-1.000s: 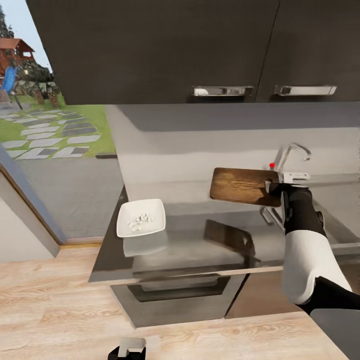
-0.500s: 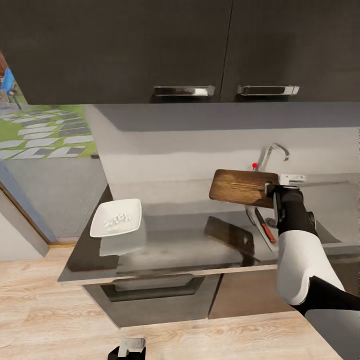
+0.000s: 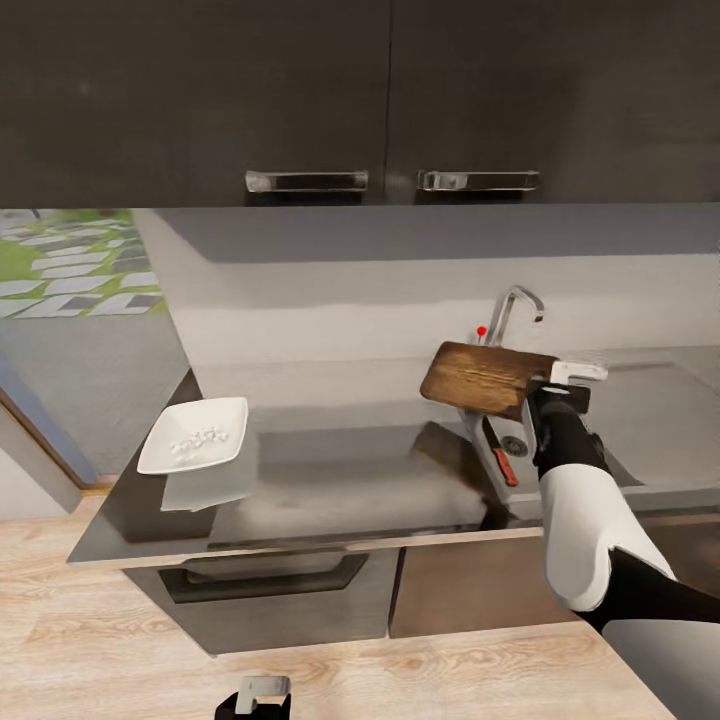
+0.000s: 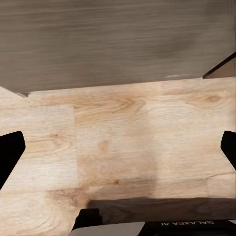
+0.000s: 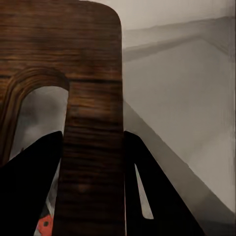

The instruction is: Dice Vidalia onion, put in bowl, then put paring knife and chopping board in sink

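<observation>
My right gripper (image 3: pixel 548 386) is shut on the handle end of the brown chopping board (image 3: pixel 484 379), which hangs tilted in the air above the left edge of the sink (image 3: pixel 620 464). In the right wrist view the board (image 5: pixel 91 93) sits clamped between the two dark fingers (image 5: pixel 29 189). The paring knife (image 3: pixel 500 458) with its red handle lies in the basin near the drain. A white bowl (image 3: pixel 196 436) holding whitish diced onion (image 3: pixel 199 439) stands at the countertop's (image 3: pixel 350 475) left end. Low over the wooden floor, my left gripper (image 4: pixel 118 152) is open and holds nothing.
The grey tap (image 3: pixel 512 304) with a red knob (image 3: pixel 482 329) rises behind the board. Dark wall cabinets (image 3: pixel 380 100) with metal handles hang overhead. A drawer with a bar handle (image 3: pixel 265 578) sits under the worktop. A window (image 3: pixel 75 265) to the garden lies left.
The camera has swung right, so the whole scene has slid left. The board stays in my right gripper and now hangs lower, over the sink, where the knife has come into view.
</observation>
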### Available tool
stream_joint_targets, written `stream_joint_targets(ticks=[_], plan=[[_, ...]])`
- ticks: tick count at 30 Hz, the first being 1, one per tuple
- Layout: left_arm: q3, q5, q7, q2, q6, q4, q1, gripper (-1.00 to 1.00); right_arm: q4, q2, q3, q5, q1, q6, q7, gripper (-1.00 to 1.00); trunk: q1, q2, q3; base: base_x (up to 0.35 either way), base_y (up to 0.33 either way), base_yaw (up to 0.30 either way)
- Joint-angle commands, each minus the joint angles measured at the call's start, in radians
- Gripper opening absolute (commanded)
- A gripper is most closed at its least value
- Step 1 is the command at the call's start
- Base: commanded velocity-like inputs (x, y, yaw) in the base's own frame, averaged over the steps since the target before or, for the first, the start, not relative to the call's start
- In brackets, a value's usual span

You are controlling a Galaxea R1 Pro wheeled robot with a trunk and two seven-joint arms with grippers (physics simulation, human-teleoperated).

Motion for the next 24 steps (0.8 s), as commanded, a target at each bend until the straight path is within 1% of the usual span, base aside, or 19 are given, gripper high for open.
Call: stream_joint_targets(ticks=[1,2,3,4,5,7,9,12,13,15,17,18,21,24], plan=[[-0.003,-0.002,0.005,0.0,-0.007,0.005,-0.002,1.0,0.033,0.001,-0.006,-0.051,-0.001,-0.041,-0.062,-1.0,0.0,-0.002,-0.002,0.0,-0.021,0.0],[-0.003,-0.002,0.005,0.001,-0.007,0.005,-0.002,1.0,0.061,0.001,-0.006,-0.139,-0.001,-0.093,-0.136,-1.0,0.0,-0.002,-0.002,0.0,-0.009,0.0],[-0.003,-0.002,0.005,0.001,-0.007,0.005,-0.002,1.0,0.071,0.001,-0.006,-0.181,-0.001,-0.112,-0.167,-1.0,0.0,-0.002,-0.002,0.0,-0.006,0.0],[-0.003,-0.002,0.005,0.001,-0.007,0.004,-0.002,1.0,0.085,0.001,-0.007,-0.234,-0.001,-0.132,-0.2,-1.0,0.0,-0.002,-0.002,0.0,-0.003,0.0],[-0.003,-0.002,0.005,0.001,-0.008,0.004,-0.002,1.0,0.101,0.001,-0.007,-0.26,-0.001,-0.145,-0.215,-1.0,0.0,-0.002,-0.002,0.0,-0.002,0.0],[-0.003,-0.002,0.005,0.001,-0.008,0.003,-0.002,1.0,0.126,0.001,-0.01,-0.288,-0.001,-0.172,-0.232,-1.0,0.0,-0.002,-0.002,0.0,-0.001,0.0],[-0.002,-0.002,0.005,0.004,-0.008,0.003,-0.002,1.0,0.147,0.0,-0.013,-0.315,-0.001,-0.225,-0.266,-1.0,0.0,-0.002,-0.002,0.0,0.0,0.0],[-0.001,-0.002,0.005,0.016,-0.007,0.003,-0.002,1.0,0.161,-0.001,-0.015,-0.375,-0.001,-0.295,-0.363,-1.0,0.0,-0.002,-0.002,0.0,0.0,0.0],[-0.001,-0.002,0.005,0.017,-0.007,0.003,-0.002,1.0,0.163,-0.001,-0.015,-0.387,-0.001,-0.302,-0.38,-1.0,0.0,-0.002,-0.002,0.0,0.0,0.0],[-0.001,-0.002,0.005,0.02,-0.007,0.003,-0.002,1.0,0.172,0.001,-0.014,-0.438,-0.001,-0.319,-0.436,-1.0,0.0,-0.002,-0.002,0.0,0.0,0.0],[-0.002,-0.002,0.005,0.021,-0.007,0.003,-0.002,1.0,0.193,0.001,-0.014,-0.475,-0.001,-0.328,-0.465,-1.0,0.0,-0.002,-0.002,0.0,0.0,0.0],[-0.002,-0.002,0.005,0.02,-0.007,0.003,-0.002,1.0,0.204,0.001,-0.014,-0.486,-0.001,-0.335,-0.473,-1.0,0.0,-0.002,-0.002,0.0,0.0,0.0],[-0.002,-0.002,0.005,0.02,-0.007,0.003,-0.002,1.0,0.221,-0.002,-0.016,-0.498,-0.001,-0.364,-0.492,-1.0,0.0,-0.002,-0.002,0.0,0.0,0.0],[-0.002,-0.002,0.005,0.019,-0.007,0.003,-0.002,1.0,0.227,-0.003,-0.016,-0.504,-0.001,-0.391,-0.553,-1.0,0.0,-0.002,-0.002,0.0,0.0,0.0]])
